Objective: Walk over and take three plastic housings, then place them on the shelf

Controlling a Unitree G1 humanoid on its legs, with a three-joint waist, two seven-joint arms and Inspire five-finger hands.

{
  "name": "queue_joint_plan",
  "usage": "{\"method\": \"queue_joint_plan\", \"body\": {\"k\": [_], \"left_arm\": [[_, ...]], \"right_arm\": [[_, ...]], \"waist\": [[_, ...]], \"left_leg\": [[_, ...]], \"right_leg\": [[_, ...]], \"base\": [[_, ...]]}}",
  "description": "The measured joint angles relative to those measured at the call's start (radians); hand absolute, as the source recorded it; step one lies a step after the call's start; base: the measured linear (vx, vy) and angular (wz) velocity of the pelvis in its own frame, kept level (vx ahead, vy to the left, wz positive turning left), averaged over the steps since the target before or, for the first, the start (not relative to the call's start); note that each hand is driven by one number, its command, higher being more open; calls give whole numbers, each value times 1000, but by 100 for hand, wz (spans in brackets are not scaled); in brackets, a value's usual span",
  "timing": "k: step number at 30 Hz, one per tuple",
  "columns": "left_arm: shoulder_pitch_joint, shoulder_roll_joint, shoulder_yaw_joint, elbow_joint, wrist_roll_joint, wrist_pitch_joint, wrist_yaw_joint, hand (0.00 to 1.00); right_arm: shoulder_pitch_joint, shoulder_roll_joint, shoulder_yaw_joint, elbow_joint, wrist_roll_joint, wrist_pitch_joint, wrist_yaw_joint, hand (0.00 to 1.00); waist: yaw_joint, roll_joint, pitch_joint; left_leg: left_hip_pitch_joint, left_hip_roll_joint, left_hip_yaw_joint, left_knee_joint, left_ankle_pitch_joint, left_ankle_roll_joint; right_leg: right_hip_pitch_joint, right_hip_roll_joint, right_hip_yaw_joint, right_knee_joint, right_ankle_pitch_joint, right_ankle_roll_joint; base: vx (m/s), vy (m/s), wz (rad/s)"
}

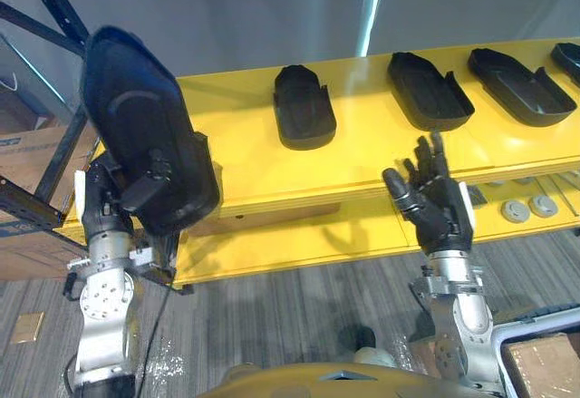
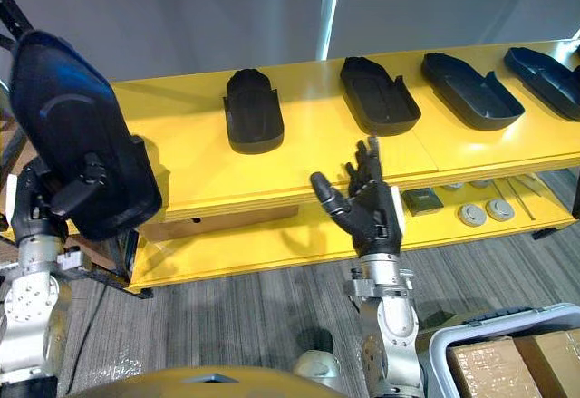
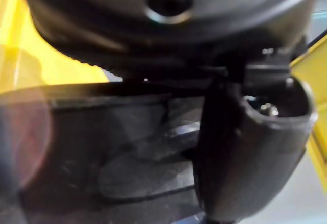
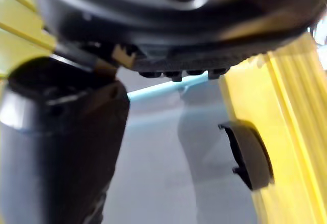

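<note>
Left hand (image 1: 145,183): fingers and thumb curled round the edge of one black plastic housing (image 1: 136,117), which it holds raised at the left end of the yellow shelf (image 1: 236,144). The held housing's long axis stands near upright, leaning a little, with its broad face toward the head camera. In the left wrist view the dark shell sits against the palm, which I read as a firm grip. Key relation: a bare stretch of top board lies just right of and below the held piece, between it and the first laid housing (image 1: 304,106). The left hand is much the nearer to that gap. Judgement: the part must be tipped from upright to flat, long axis running front to back like its neighbours. Laid housings on the top board, hollow side up, count four: first, second (image 1: 430,90), third (image 1: 521,85), fourth (image 2: 544,81) at the right end. Housings seen in total: five. Right hand (image 2: 367,203): fingers straight and spread, holding nothing, raised before the shelf's front edge near the second housing. Lower board: two grey discs (image 2: 471,214).
</note>
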Motion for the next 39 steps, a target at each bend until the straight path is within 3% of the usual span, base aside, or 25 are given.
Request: {"method": "queue_joint_plan", "body": {"k": [5,8,14,17,19,23,27,34,38,39], "left_arm": [[-88,41,-1,78,-48,0,-30,0],[-99,96,-1,93,-80,14,-45,0],[-256,187,-1,333,-192,47,-52,0],[-341,211,3,448,-243,60,-50,0],[-375,252,15,470,-270,60,-51,0],[-435,345,23,542,-269,60,-55,0],[-445,372,24,569,-287,67,-77,0],[-491,443,41,615,-311,151,-147,0],[-543,491,39,670,-311,197,-224,0],[-561,499,37,685,-310,205,-242,100]], "right_arm": [[22,-20,75,110,-126,29,3,100],[40,-22,65,102,-134,14,22,100],[45,-109,11,259,-206,-68,48,100],[53,-128,-19,543,-240,-35,-26,100],[85,-130,-33,629,-240,-2,-64,100],[138,-122,-36,636,-296,-5,-194,100],[129,-95,-98,636,-364,-29,-270,100],[124,-82,-156,705,-394,-27,-226,100],[108,-80,-155,738,-387,-21,-188,100],[106,-79,-154,739,-387,-21,-183,100]], "waist": [[-8,10,-2],[-18,18,-3],[-38,25,33],[-38,24,97],[-43,33,139],[-61,29,159],[-67,21,164],[-65,2,198],[-70,4,222],[-69,5,230]], "left_leg": [[-19,-2,-8,-16,17,1],[-31,-3,-3,-12,21,1],[-66,5,6,44,21,3],[-87,10,7,60,13,12],[-114,8,6,67,4,21],[-135,8,5,75,3,23],[-138,11,2,88,1,15],[-151,25,-6,136,-14,6],[-168,36,-6,176,-43,8],[-172,39,-6,185,-50,9]], "right_leg": [[-21,1,-8,0,1,-1],[-39,-1,0,2,2,-1],[-93,-6,26,69,-26,-22],[-127,-9,28,118,-46,-25],[-153,-16,26,134,-48,-20],[-177,-20,28,153,-48,-20],[-179,-21,29,167,-53,-18],[-182,-19,28,200,-71,-23],[-181,-17,28,202,-75,-26],[-181,-17,28,203,-75,-26]], "base": [[-14,-6,5],[5,-6,-6],[-44,-9,-8],[-100,-16,2],[-111,4,8],[-35,3,1],[2,4,2],[8,1,1],[0,0,0],[0,0,0]]}}
